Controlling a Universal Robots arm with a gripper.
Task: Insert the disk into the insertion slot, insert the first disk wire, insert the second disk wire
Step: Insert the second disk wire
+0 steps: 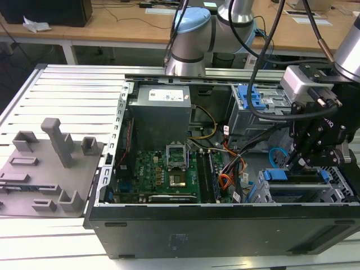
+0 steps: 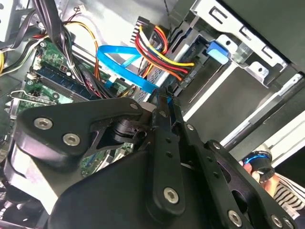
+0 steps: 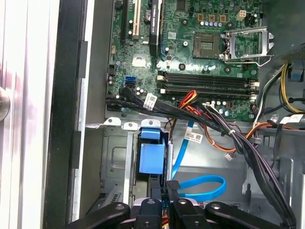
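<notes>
Wooden desks [image 1: 112, 25] are seen behind one opened computer case [image 1: 225, 225]. One claw [image 3: 167, 187] is pressed together beside the single insertion slot [image 1: 304, 191], touching one looped second disk wire [image 3: 202, 188]; the first disk wire [image 2: 157, 50] is partly hidden.

Behind me runs a long wooden bench [image 1: 112, 25] on white legs. I work over a ribbed aluminium table [image 1: 67, 90] holding a grey fixture tray [image 1: 45, 169].

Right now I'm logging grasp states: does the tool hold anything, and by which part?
The tool is pinched shut on the second disk wire, the light blue flat cable, at its connector end beside the insertion slot.
</notes>
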